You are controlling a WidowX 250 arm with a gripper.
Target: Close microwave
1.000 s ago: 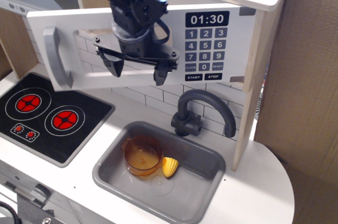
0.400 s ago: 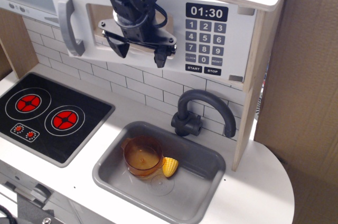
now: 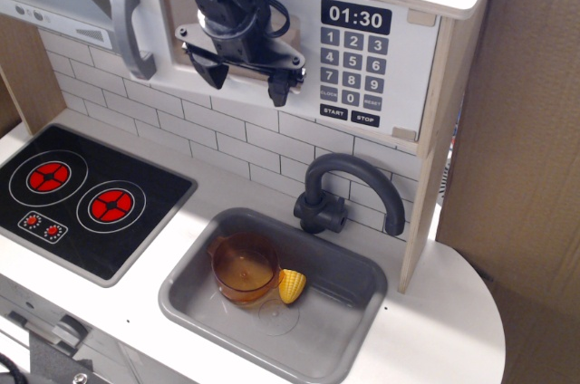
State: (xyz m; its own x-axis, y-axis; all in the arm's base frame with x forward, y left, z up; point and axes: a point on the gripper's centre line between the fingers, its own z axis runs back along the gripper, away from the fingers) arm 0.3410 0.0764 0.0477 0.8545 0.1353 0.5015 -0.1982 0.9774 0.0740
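1. Observation.image shows the microwave (image 3: 272, 49) right behind the end effector (image 3: 240, 78), its white door nearly flush with the cabinet; it looks like a stiff, light wooden panel on a hinge, likely to swing with a gentle push.
2. Below the end effector lies the counter (image 3: 435, 339).
3. Left of the end effector, the grey bar handle (image 3: 136, 31) offers a hold, though a flat push on the door should serve.
4. Its fingers are spread and grip nothing.

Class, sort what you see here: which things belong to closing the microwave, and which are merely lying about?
Part of the job:
microwave
its door handle
pincer

Lying about:
stovetop
sink
faucet
amber cup
toy corn
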